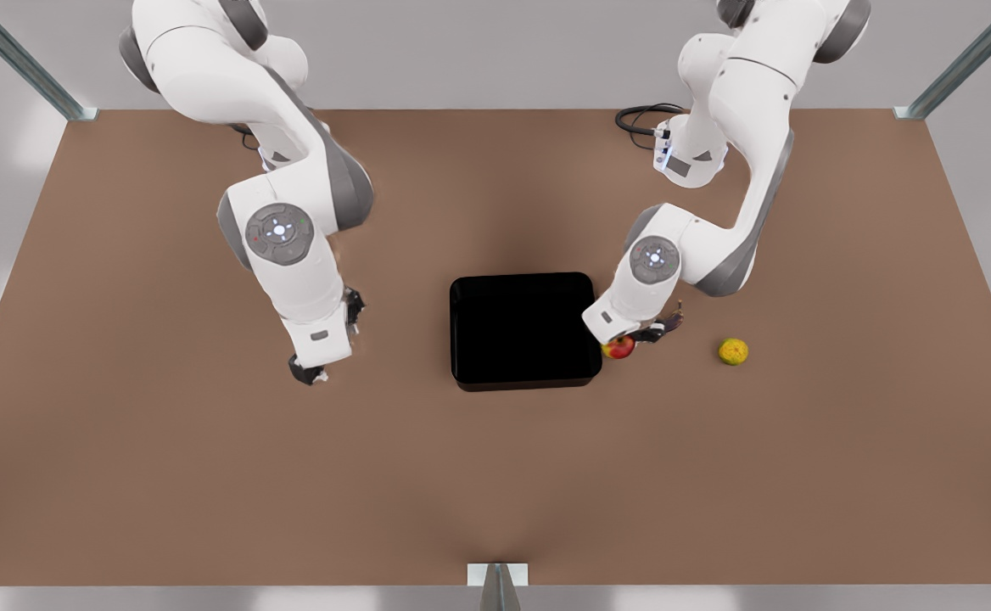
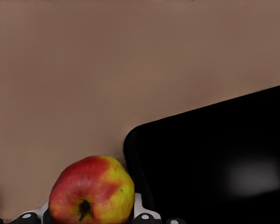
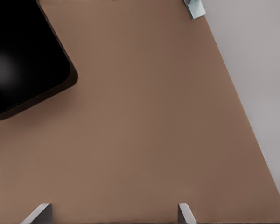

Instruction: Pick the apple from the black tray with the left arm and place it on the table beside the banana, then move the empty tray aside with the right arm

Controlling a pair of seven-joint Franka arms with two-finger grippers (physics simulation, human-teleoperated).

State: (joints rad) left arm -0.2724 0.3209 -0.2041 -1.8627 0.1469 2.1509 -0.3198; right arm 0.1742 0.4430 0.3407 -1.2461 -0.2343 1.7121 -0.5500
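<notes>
The black tray (image 1: pixel 523 331) lies empty at the table's middle; its corner appears in the left wrist view (image 2: pixel 214 163) and the right wrist view (image 3: pixel 18 60). The red-and-yellow apple (image 1: pixel 618 346) (image 2: pixel 91 191) sits low at the table (image 1: pixel 495 475), just off the tray's corner on the front view's right. My left gripper (image 1: pixel 629 338) (image 2: pixel 91 219) is shut on the apple, a finger against each side. The dark banana (image 1: pixel 672 322) lies just beyond, partly hidden by that arm. My right gripper (image 1: pixel 330 339) (image 3: pixel 112 218) hangs open over bare table, on the front view's left of the tray.
A lumpy yellow round fruit (image 1: pixel 733 350) rests on the table, to the front view's right of the banana. A black cable (image 1: pixel 641 117) coils by the left arm's base. Metal frame posts (image 1: pixel 915 110) stand at the table's corners.
</notes>
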